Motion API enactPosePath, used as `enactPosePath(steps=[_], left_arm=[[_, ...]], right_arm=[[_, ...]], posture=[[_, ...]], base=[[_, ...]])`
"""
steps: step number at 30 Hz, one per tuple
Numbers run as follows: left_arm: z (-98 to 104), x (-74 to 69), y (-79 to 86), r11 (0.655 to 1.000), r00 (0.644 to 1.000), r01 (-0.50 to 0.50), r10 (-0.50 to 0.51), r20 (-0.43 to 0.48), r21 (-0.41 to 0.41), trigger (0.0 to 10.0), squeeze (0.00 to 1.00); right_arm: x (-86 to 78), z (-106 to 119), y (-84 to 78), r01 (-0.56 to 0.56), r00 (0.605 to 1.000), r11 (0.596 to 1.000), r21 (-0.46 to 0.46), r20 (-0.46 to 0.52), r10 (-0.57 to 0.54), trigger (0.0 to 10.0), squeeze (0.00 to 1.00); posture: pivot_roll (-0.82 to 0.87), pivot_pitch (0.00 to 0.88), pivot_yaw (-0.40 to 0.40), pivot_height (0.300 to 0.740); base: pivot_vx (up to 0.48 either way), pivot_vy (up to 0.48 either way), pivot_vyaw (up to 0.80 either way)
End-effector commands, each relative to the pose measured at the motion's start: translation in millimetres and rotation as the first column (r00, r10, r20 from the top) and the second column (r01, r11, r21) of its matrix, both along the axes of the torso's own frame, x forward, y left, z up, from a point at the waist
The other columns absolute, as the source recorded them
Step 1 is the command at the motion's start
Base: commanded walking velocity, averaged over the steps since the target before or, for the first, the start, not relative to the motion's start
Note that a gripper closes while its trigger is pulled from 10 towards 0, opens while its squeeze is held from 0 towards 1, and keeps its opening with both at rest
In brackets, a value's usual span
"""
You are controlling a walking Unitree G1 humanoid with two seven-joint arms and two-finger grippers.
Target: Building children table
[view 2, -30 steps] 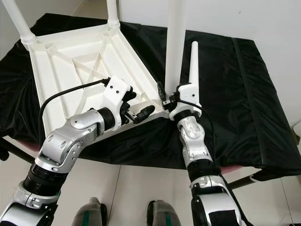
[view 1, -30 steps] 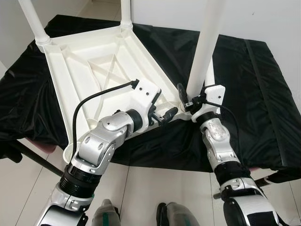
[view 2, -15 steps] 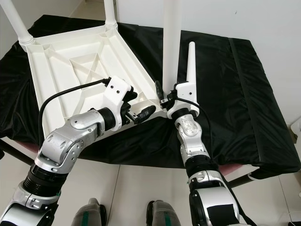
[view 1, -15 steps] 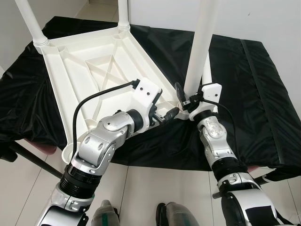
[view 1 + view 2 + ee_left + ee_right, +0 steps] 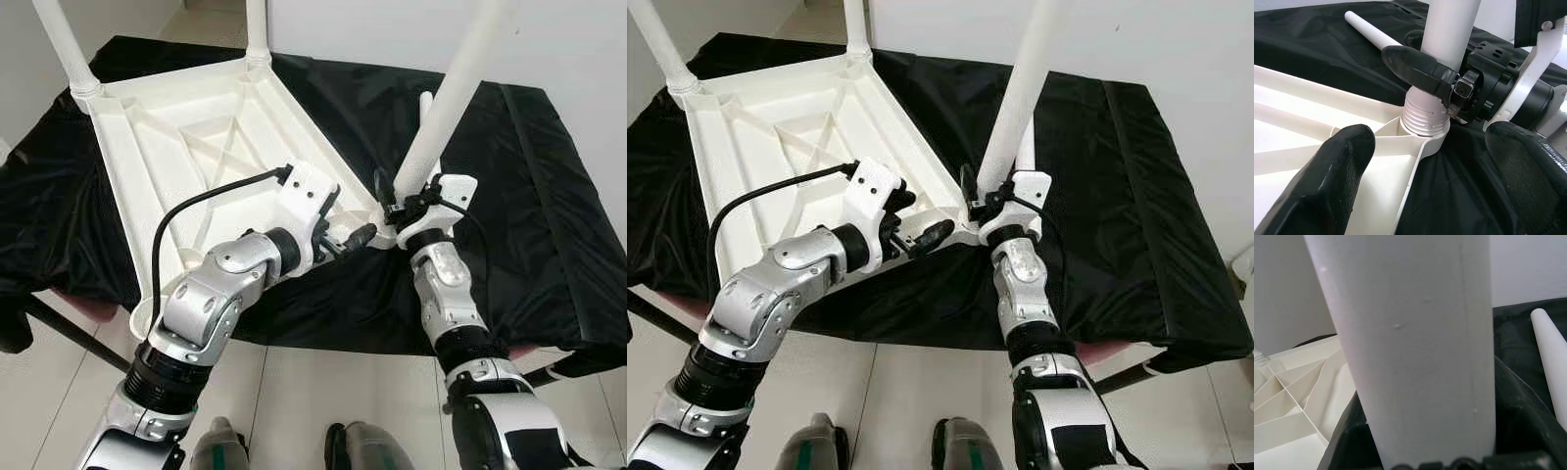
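A white plastic tabletop (image 5: pixel 186 147) lies upside down on a black cloth. My right gripper (image 5: pixel 397 204) is shut on a white table leg (image 5: pixel 451 108), low down near its threaded end (image 5: pixel 1422 115). That end sits in the near right corner socket (image 5: pixel 1422 129), and the leg leans to the right. My left gripper (image 5: pixel 348 238) is open beside that corner, with the tabletop's edge between its fingers (image 5: pixel 1337 166). A loose leg (image 5: pixel 423 108) lies on the cloth behind the right gripper.
Two legs (image 5: pixel 64 44) (image 5: pixel 257 29) stand upright in the tabletop's far corners. The black cloth (image 5: pixel 529 196) covers a low surface that ends at pale floor tiles in front. A white wall rises behind. My feet (image 5: pixel 220 450) are near the front edge.
The leg in my right gripper has tipped from nearly upright to leaning right, its foot staying at the corner socket. The left gripper has barely moved.
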State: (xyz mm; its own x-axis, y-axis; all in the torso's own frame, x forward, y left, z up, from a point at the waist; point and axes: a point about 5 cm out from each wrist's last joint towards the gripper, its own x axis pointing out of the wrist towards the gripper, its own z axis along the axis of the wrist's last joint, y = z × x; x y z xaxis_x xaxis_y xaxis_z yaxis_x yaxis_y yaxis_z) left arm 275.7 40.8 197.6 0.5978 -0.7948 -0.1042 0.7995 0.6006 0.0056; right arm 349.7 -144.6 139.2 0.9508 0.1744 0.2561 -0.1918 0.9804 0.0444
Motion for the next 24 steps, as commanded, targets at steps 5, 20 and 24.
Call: enactPosePath(steps=[5,20,24], left_arm=[[2,-4.5,-4.6,0.999,0.999,0.04,-0.04,0.007,0.005,10.0,0.0],[3,-6.0,-4.6,0.999,0.999,0.041,-0.041,0.008,0.002,10.0,0.0],[3,-6.6,-5.4,0.999,0.999,0.043,-0.043,0.008,0.001,10.0,0.0]], right_arm=[[-5.9,-39,-10.5,0.07,0.977,0.997,0.026,-0.205,-0.063,10.0,0.0],[-13.4,-37,10.7,-0.061,0.99,0.986,-0.156,-0.136,0.04,10.0,0.0],[-12.5,-33,13.9,-0.079,0.992,0.98,-0.182,-0.116,0.059,10.0,0.0]], posture=[[0.0,0.05,-0.004,0.74],[0.0,0.048,-0.005,0.74],[0.0,0.048,-0.006,0.74]], base=[[0.0,0.0,0.0],[0.0,0.0,0.0],[0.0,0.0,0.0]])
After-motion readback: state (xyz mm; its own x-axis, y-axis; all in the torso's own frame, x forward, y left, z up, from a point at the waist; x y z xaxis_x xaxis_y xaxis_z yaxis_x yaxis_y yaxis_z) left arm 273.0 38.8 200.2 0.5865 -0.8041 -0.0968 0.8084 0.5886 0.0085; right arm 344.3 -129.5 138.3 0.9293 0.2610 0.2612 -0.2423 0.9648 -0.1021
